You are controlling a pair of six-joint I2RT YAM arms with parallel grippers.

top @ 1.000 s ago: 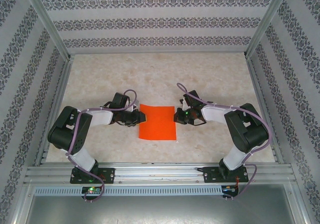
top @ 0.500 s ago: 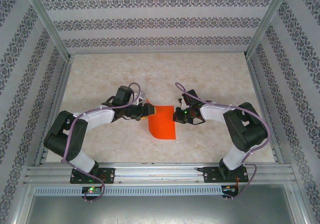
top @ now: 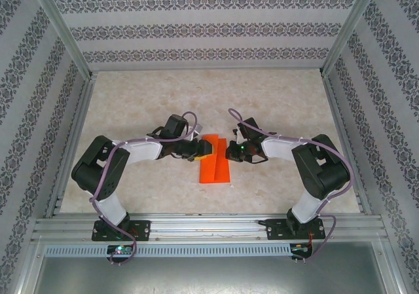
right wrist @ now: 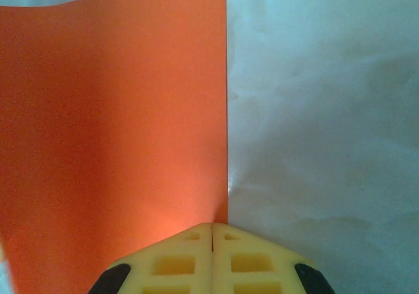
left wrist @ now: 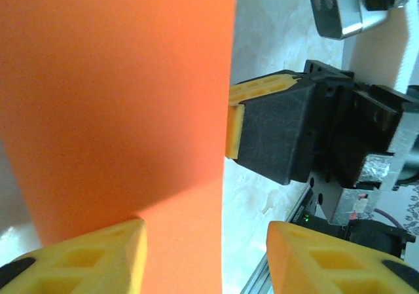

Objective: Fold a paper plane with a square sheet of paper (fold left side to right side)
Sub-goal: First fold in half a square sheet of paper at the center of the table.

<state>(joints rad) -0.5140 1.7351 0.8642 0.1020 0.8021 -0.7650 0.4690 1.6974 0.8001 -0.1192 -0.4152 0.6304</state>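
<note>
**Workpiece.** In the top external view, the square sheet of paper lies just below the centre of the frame on the marbled table, between the two grippers. It is not flat. Its left portion is raised and curls over toward the right, so the visible footprint is a narrow upright strip with a centre ridge. In the left wrist view, the orange surface occupies the left half of the frame and its straight edge runs vertically down the middle. In the right wrist view, the sheet covers the left half of the frame and bare table covers the right half.

**Left gripper**. It is positioned at the upper left corner of the sheet, over the raised flap. In the left wrist view, the two yellow fingers sit at the bottom edge with a wide gap between them, so the jaws stand apart. The paper runs down beside the left-hand finger and across part of the gap. The fingers do not pinch it.

**Right gripper**. It is positioned at the upper right edge of the sheet. In the right wrist view, the two yellow fingertips are pressed together with no gap. The closed tip meets the sheet's right edge at bottom centre of the frame. Nothing is clamped between the fingers.
</note>
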